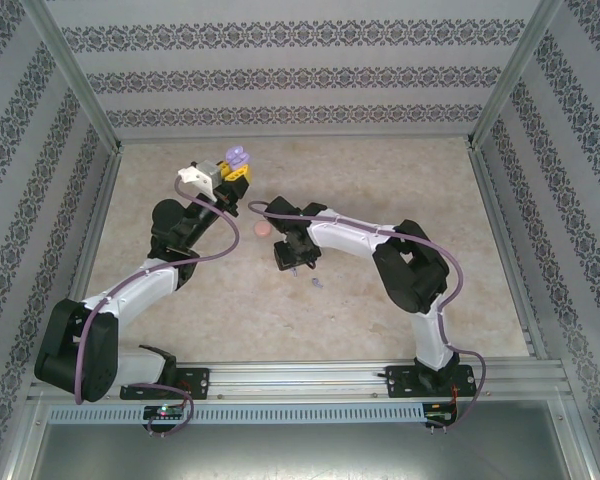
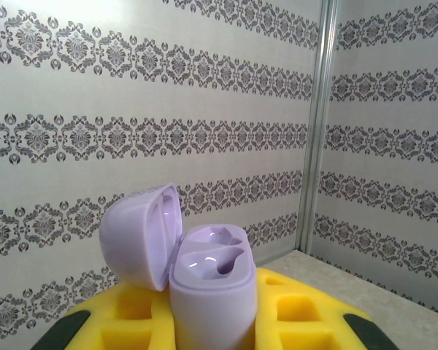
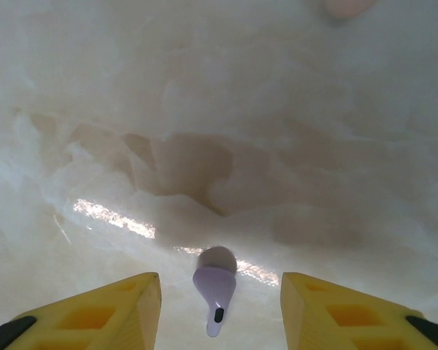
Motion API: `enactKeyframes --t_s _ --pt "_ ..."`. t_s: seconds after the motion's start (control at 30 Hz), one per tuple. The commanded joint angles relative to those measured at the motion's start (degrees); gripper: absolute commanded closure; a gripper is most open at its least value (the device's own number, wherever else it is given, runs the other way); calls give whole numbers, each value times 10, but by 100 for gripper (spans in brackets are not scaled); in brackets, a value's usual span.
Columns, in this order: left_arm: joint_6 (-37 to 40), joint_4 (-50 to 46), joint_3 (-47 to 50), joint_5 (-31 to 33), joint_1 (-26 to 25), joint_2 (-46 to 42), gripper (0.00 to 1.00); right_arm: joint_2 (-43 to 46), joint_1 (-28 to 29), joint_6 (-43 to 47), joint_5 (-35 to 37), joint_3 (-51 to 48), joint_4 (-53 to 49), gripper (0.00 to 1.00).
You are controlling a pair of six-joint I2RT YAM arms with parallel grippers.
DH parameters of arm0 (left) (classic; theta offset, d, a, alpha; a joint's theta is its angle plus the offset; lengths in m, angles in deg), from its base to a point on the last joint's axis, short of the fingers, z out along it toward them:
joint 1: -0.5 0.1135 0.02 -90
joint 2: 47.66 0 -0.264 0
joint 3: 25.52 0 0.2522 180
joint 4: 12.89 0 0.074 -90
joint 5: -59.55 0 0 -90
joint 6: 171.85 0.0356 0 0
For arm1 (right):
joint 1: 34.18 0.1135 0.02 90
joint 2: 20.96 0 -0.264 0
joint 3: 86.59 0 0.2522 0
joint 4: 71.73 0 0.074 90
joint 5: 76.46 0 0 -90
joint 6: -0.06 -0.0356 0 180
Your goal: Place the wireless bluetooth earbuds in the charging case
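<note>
My left gripper (image 1: 234, 172) is raised over the far left of the table and is shut on a purple charging case (image 2: 212, 292). The case stands upright between the yellow fingers (image 2: 299, 306). Its lid (image 2: 139, 233) is flipped open to the left, and both of its wells are empty. My right gripper (image 3: 219, 286) points down at mid-table (image 1: 293, 258), open. A purple earbud (image 3: 216, 288) lies on the table between its yellow fingertips, with a gap on each side. A second purple earbud (image 1: 317, 282) lies just to the right of that gripper.
A small pale pink object (image 1: 263, 229) lies on the table beyond the right gripper, seen at the top edge of the right wrist view (image 3: 347, 6). Patterned walls (image 1: 300, 80) enclose the marbled table (image 1: 400, 190) on three sides.
</note>
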Motion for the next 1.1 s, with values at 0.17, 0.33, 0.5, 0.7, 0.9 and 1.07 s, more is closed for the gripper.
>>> enactKeyframes --t_s 0.17,0.33,0.5,0.7,0.9,1.07 --pt "-18 39 7 -9 8 -17 100 -30 13 -4 29 26 -31 55" --pt "-17 39 10 -9 9 -18 100 -41 15 -9 30 31 -33 57" --pt "-15 38 11 -12 10 -16 100 -49 17 -13 30 37 -33 59" --pt "-15 39 14 -12 10 -14 100 -55 19 -20 30 40 -36 63" --pt "-13 40 14 -12 10 -12 100 -54 21 -30 31 36 -41 65" --pt "-13 40 13 -14 10 -8 100 -53 25 -33 30 30 -39 67"
